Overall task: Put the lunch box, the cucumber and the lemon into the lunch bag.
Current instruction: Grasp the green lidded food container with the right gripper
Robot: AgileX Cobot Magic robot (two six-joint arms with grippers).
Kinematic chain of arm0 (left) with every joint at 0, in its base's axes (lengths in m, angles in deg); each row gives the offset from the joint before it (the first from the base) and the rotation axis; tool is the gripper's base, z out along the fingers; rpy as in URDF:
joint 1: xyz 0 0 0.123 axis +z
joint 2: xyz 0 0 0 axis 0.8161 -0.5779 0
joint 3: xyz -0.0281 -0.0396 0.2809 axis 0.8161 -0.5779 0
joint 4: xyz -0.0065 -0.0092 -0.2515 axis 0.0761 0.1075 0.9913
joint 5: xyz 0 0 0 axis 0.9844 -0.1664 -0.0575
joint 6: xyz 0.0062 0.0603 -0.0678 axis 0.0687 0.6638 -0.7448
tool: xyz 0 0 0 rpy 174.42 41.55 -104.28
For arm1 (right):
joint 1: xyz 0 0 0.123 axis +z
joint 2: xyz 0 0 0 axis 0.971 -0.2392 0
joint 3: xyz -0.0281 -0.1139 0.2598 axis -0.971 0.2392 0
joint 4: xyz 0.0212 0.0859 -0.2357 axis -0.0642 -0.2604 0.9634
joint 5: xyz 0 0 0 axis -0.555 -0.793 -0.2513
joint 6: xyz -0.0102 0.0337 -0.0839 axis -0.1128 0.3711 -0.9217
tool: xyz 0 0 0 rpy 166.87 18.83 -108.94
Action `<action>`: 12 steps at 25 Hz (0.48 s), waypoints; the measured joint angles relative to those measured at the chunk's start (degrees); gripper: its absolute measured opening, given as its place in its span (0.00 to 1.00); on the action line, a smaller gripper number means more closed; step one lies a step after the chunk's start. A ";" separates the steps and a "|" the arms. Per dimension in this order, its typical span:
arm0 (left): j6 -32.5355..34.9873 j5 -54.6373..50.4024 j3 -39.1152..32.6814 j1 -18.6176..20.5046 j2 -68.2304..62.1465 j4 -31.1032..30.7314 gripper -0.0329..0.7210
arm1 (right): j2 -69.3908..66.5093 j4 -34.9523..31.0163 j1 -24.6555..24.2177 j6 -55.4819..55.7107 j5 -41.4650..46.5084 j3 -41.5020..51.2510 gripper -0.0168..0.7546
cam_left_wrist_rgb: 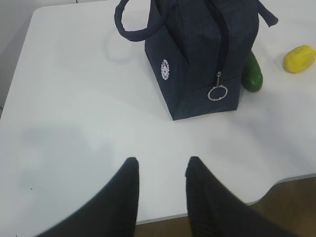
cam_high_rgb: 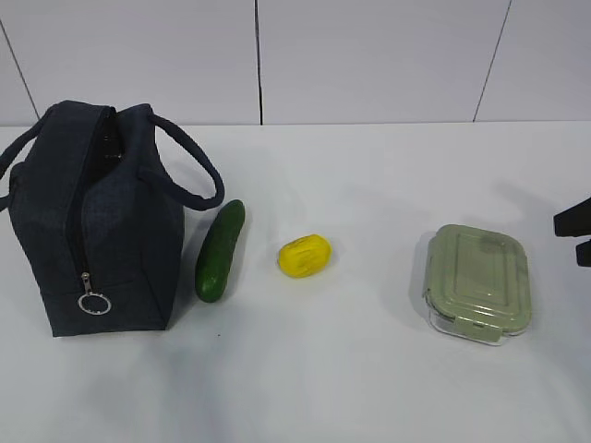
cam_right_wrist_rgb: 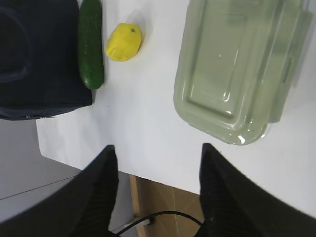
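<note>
The navy lunch bag (cam_high_rgb: 92, 221) stands at the left, its zipper open at the top, ring pull low on its front. It also shows in the left wrist view (cam_left_wrist_rgb: 197, 54). The dark green cucumber (cam_high_rgb: 220, 250) lies just right of the bag; the yellow lemon (cam_high_rgb: 304, 256) lies right of that. The lunch box (cam_high_rgb: 477, 281) with its sage-green lid sits at the right. My left gripper (cam_left_wrist_rgb: 162, 165) is open and empty over the table's near edge, well short of the bag. My right gripper (cam_right_wrist_rgb: 157, 150) is open and empty, near the lunch box (cam_right_wrist_rgb: 237, 69); its fingertips (cam_high_rgb: 574, 231) show at the exterior view's right edge.
White table (cam_high_rgb: 351, 369) with a white panelled wall behind. The table's front edge (cam_left_wrist_rgb: 207, 210) lies under my left gripper. The table edge (cam_right_wrist_rgb: 148, 180) and a cable below it show under my right gripper. The cucumber (cam_right_wrist_rgb: 91, 42) and lemon (cam_right_wrist_rgb: 123, 42) show in the right wrist view.
</note>
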 joint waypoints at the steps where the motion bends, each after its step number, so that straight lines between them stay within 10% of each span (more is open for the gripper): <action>1: 0.00 0.00 0.00 0.00 0.00 -0.10 0.36 | -0.89 0.00 -0.13 -0.11 0.00 0.00 0.55; 12: 0.00 0.00 0.00 0.00 0.00 -0.12 0.36 | -2.54 2.23 -0.13 -0.33 -0.10 -0.10 0.55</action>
